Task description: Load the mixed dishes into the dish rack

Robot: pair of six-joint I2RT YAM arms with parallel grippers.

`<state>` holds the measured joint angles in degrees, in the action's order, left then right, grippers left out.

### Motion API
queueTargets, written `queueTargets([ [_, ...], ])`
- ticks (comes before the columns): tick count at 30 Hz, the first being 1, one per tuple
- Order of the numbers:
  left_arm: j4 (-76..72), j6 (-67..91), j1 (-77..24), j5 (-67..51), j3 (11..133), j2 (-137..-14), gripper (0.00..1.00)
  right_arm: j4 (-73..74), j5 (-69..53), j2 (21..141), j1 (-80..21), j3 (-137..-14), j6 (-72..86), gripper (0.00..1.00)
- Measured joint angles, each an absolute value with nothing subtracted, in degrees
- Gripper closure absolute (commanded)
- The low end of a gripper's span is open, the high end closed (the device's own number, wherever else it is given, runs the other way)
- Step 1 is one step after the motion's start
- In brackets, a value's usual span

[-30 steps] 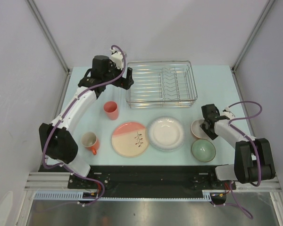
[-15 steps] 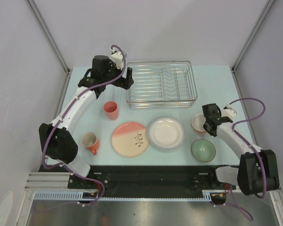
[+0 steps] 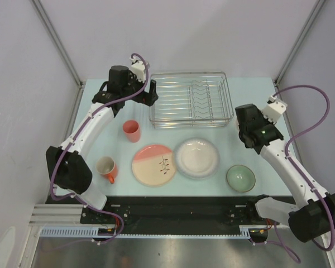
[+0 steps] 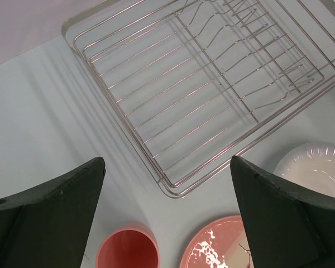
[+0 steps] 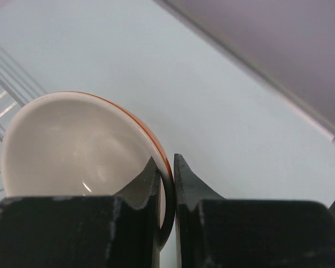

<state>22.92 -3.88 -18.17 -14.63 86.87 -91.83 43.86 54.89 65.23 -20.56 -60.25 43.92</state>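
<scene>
The right gripper (image 5: pixel 166 167) is pinching the rim of the small cream bowl (image 5: pixel 72 145). Its two fingers (image 5: pixel 145 187) are nearly together, with only the thin wall between them. The bowl is extending to the left of the fingers, and a few bars of the dish rack (image 3: pixel 191 99) are showing just beyond it. From above, this gripper is standing just beside the right end of the rack. The left gripper (image 4: pixel 166 162) is spreading wide and is gripping nothing. The rack is lying ahead of it, the salmon-pink tumbler (image 4: pixel 127 248) is standing upright below, between its fingers, and the pink-and-cream plate (image 4: pixel 218 245) and the white plate (image 4: pixel 315 167) are lying to its right.
</scene>
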Motion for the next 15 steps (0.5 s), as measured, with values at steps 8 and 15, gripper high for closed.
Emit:
queueTargets([
  [8, 23.7, -2.9, -17.4, -17.1, 87.9, -94.1, 0.01, 16.4, 69.2, 81.6, -27.5, -72.3, 10.5, 1.00],
  [15, 25.8, -1.5, -14.9, -19.9, 89.3, -97.3, 0.00, -34.1, 76.0, 110.7, -31.1, -84.1, -42.6, 1.00],
])
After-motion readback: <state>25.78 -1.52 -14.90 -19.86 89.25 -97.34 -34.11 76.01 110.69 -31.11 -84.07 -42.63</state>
